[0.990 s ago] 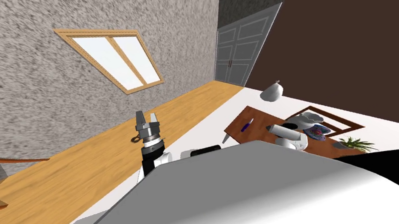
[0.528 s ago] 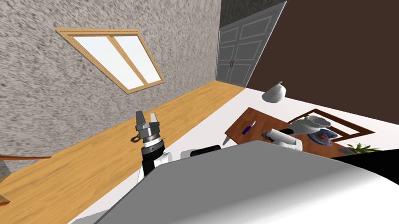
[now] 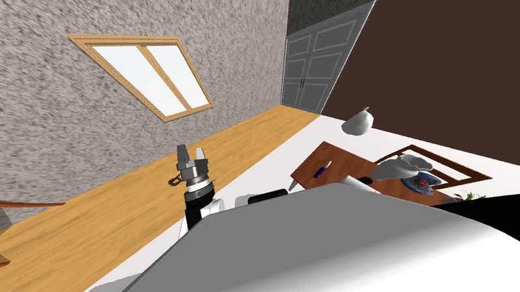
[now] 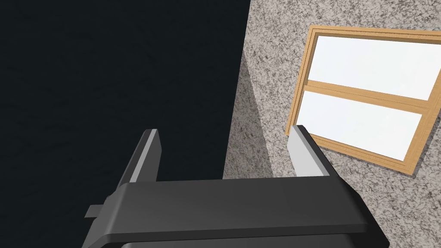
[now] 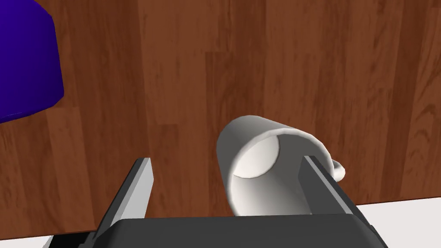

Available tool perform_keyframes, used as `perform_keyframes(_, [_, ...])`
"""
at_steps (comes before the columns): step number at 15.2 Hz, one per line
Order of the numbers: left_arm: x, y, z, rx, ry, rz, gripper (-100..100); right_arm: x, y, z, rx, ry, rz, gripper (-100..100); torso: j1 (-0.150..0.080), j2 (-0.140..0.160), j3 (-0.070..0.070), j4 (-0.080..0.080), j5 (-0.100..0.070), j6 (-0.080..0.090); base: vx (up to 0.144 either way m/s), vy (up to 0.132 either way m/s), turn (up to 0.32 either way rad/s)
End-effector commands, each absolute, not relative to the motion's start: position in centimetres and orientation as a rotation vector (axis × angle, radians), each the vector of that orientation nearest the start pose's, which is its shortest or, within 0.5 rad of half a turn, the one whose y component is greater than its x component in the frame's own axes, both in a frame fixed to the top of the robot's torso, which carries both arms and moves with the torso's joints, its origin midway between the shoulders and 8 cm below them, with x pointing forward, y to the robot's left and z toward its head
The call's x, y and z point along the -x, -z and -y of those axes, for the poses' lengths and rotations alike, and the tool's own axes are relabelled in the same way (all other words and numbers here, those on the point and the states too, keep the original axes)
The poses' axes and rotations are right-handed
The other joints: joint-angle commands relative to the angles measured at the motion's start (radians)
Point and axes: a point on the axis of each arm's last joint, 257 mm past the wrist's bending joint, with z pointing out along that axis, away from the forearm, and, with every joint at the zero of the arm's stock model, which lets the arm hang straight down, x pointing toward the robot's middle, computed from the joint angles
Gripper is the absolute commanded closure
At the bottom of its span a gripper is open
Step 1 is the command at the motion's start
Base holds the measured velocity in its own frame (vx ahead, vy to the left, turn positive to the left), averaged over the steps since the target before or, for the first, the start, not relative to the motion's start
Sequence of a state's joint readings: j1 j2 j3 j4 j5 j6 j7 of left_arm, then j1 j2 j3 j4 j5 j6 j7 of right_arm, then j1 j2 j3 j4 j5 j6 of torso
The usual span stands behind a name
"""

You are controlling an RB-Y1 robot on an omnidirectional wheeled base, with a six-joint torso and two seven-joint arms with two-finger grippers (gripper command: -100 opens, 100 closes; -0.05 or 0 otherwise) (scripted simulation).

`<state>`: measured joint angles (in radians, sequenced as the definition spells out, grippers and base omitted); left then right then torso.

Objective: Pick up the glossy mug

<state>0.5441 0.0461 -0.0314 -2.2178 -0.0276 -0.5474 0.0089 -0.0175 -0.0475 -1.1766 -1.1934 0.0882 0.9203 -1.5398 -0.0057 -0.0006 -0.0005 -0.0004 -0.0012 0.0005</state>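
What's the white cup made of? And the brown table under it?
The white handled mug looks like smooth glazed pottery: even, soft-shaded sides, though plastic is possible. The reddish-brown tabletop looks like wood, fairly matt: grain streaks and plank seams show.

The smooth, softly shiny mug (image 5: 262, 181) lies on wood-grained tabletop (image 5: 258, 56) (reddish-brown, matt).

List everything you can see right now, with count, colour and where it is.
table: one, brown wood, to my right
mug: one, white, on the table near its edge
knife: one, purple handle, on the table
window: one, wooden frame, speckled grey wall
door: one, grey, double, in the corner
left gripper: one, grey fingers open, raised above the floor
right gripper: one, grey fingers open, above the mug
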Motion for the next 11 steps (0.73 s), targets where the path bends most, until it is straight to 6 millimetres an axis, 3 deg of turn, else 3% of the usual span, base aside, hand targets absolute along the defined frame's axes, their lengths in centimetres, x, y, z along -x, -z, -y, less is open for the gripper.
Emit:
perform_keyframes(1, [-34.6,1.0,-26.7,0.66,1.3,-0.704,0,-11.3,56.9,52.6,2.806,0.285,-1.788,-100,0.0,0.0,0.0,0.0,0.0,0.0,-0.003,-0.13,-0.01])
perform_keyframes(2, [-34.6,1.0,-26.7,0.659,1.3,-0.704,0,-11.0,57.4,51.6,2.789,0.262,-1.793,-100,-0.002,0.001,0.0,0.0,0.0,0.0,0.001,-0.136,-0.007])
perform_keyframes(3, [-34.6,1.0,-26.7,0.659,1.3,-0.705,0,-11.0,56.4,53.3,2.817,0.3,-1.783,-100,-0.003,0.001,0.001,0.0,-0.001,0.0,0.004,-0.079,0.004])
perform_keyframes(9, [-34.6,1.0,-26.7,0.66,1.301,-0.704,0,-9.8,58.5,52.3,2.806,0.295,-1.807,-100,0.004,0.0,0.0,0.0,0.001,0.0,0.01,-0.027,0.028])
perform_keyframes(10, [-34.6,1.0,-26.7,0.66,1.301,-0.704,0,-10.0,58.1,52.5,2.806,0.291,-1.802,-100,0.004,0.0,0.0,0.0,0.001,0.0,0.005,-0.016,0.013])
perform_keyframes(11, [-34.6,1.0,-26.7,0.66,1.301,-0.704,0,-10.0,58.2,52.5,2.806,0.294,-1.804,100,0.005,0.001,0.0,0.0,0.001,0.0,0.002,-0.006,0.001])
